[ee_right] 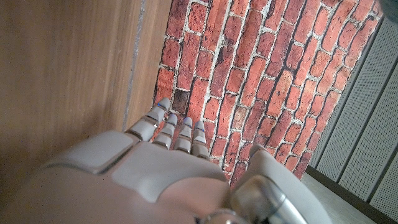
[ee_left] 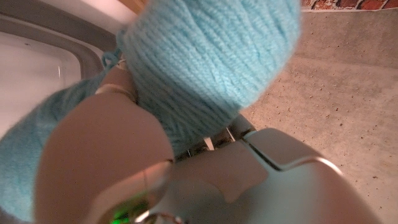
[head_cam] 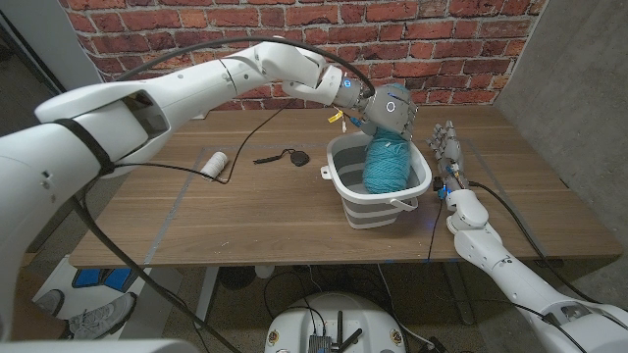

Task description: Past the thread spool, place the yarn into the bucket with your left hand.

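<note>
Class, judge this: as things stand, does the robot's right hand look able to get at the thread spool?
Probably not easily: the right hand stands beyond the bucket, which lies between it and the thread spool.

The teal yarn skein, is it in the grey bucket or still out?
Partly in: the teal yarn skein stands inside the grey bucket, its top above the rim, held by the left hand.

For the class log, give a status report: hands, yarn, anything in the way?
Left hand holds yarn over bucket, its lower end inside. Right hand open, beside bucket. Spool well clear.
</note>
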You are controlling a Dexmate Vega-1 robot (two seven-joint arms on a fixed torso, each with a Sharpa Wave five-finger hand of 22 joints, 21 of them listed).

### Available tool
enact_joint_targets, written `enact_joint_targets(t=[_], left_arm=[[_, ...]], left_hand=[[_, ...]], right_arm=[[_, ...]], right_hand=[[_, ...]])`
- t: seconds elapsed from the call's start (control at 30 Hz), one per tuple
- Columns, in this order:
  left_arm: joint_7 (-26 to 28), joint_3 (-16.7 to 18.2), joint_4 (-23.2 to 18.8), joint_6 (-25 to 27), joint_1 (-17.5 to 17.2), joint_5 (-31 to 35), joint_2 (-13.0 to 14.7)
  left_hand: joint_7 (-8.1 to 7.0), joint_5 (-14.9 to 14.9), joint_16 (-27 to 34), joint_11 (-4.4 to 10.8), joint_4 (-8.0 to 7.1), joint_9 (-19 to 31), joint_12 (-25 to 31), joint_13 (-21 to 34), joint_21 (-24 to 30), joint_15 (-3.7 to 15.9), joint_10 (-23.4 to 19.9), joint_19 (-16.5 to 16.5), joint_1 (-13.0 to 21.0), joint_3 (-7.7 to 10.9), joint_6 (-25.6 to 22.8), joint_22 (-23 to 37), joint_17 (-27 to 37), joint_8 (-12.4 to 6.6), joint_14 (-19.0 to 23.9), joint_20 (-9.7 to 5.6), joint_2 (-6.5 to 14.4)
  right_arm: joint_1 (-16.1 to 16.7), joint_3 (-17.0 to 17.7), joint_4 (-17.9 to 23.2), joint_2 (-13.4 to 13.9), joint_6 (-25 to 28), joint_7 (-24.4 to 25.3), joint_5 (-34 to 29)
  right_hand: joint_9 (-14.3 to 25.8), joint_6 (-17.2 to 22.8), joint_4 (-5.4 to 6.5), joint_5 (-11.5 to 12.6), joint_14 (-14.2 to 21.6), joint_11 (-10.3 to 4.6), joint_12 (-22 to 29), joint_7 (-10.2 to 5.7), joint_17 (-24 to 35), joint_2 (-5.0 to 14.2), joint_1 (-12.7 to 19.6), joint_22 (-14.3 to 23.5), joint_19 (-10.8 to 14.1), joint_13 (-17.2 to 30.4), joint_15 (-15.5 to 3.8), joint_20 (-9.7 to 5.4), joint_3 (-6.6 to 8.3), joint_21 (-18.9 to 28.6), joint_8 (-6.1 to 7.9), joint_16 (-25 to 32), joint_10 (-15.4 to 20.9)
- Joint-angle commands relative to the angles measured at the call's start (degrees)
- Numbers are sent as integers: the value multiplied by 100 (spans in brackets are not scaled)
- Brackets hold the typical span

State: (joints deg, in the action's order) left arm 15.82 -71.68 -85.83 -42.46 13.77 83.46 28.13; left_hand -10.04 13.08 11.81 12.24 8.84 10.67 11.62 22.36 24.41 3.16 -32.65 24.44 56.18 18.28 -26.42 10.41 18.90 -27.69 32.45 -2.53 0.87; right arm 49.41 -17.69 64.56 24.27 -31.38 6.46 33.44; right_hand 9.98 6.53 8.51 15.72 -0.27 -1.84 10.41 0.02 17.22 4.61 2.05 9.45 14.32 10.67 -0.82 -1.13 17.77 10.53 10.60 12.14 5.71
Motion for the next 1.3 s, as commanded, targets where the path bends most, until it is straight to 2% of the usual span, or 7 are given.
enact_joint_targets(t=[0.03, 0.1, 0.27, 0.43, 0.77, 1.03, 1.3], left_arm=[[-471, 156, -435, -269, 15, -43, 186], [-582, 190, -495, -317, 4, -46, 205], [-626, 264, -572, -392, -31, -20, 253], [-617, 338, -669, -447, -64, 28, 312], [-1277, 568, -837, -695, -146, -257, 350], [-1356, 663, -803, -775, -186, -259, 293], [-1388, 741, -664, -846, -196, -408, 219]], left_hand=[[46, -31, -81, -5, -20, 10, -57, -38, -73, 990, 212, -79, -188, -9, 111, 9, -90, 134, -182, -748, -69], [36, -70, -128, -6, -16, 3, -129, -140, -163, 976, 600, -137, -322, -15, 356, 5, -220, 345, -418, -710, -111], [34, -152, -170, -18, -6, 1, -164, -317, -342, 910, 1102, -304, -515, -76, 641, -14, -419, 591, -876, -633, -257], [26, -204, -171, -94, -12, -2, -162, -427, -445, 865, 1350, -381, -638, -177, 714, -21, -553, 686, -1117, -615, -373], [91, -284, -208, -382, -37, -21, -156, -776, -860, 477, 1944, -789, -902, -349, 1165, -56, -860, 1076, -1847, -553, -508], [101, -296, -214, -464, -56, -27, -159, -998, -1213, 248, 2363, -1132, -1047, -391, 1354, -87, -910, 1298, -2246, -540, -493], [253, -301, -208, -861, -171, -28, -142, -1160, -1424, -111, 2882, -1548, -1527, -530, 1770, -88, -917, 1614, -2868, -390, -511]], right_arm=[[-48, -3, -101, -46, -45, 16, -4], [-53, -9, -109, -48, -44, 28, -18], [-47, -9, -118, -60, -50, 37, -10], [-35, -7, -105, -48, -44, 41, -11], [-71, -8, -204, -68, -86, -13, 10], [-155, -24, -348, -113, -135, -71, 17], [-189, -40, -379, -125, -122, -74, 14]], right_hand=[[20, 33, 0, -19, -31, 5, 55, 0, -2, 303, -50, 13, 38, 11, 9, 3, 52, 26, 33, 34, -4], [20, 33, 0, -20, -31, 5, 56, -1, -2, 302, -50, 13, 39, 11, 7, 0, 53, 26, 33, 35, -2], [20, 34, 0, -22, -34, 1, 56, 2, -4, 303, -50, 13, 39, 11, 6, 4, 57, 26, 32, 34, -3], [20, 43, -1, -24, -32, -10, 56, -10, -5, 302, -49, 13, 46, 11, 5, 8, 62, 28, 35, 35, -3], [21, 41, -5, -28, -20, 2, 58, -4, -12, 302, -45, 13, 46, 11, 27, 27, 74, 27, 33, 39, 2], [21, 41, -6, -32, -19, 7, 61, 15, -14, 297, -47, 14, 49, 11, 26, 26, 78, 27, 32, 39, 10], [21, 48, -6, -35, -14, 3, 61, 8, -15, 295, -49, 14, 45, 11, 28, 31, 81, 25, 34, 42, 14]])
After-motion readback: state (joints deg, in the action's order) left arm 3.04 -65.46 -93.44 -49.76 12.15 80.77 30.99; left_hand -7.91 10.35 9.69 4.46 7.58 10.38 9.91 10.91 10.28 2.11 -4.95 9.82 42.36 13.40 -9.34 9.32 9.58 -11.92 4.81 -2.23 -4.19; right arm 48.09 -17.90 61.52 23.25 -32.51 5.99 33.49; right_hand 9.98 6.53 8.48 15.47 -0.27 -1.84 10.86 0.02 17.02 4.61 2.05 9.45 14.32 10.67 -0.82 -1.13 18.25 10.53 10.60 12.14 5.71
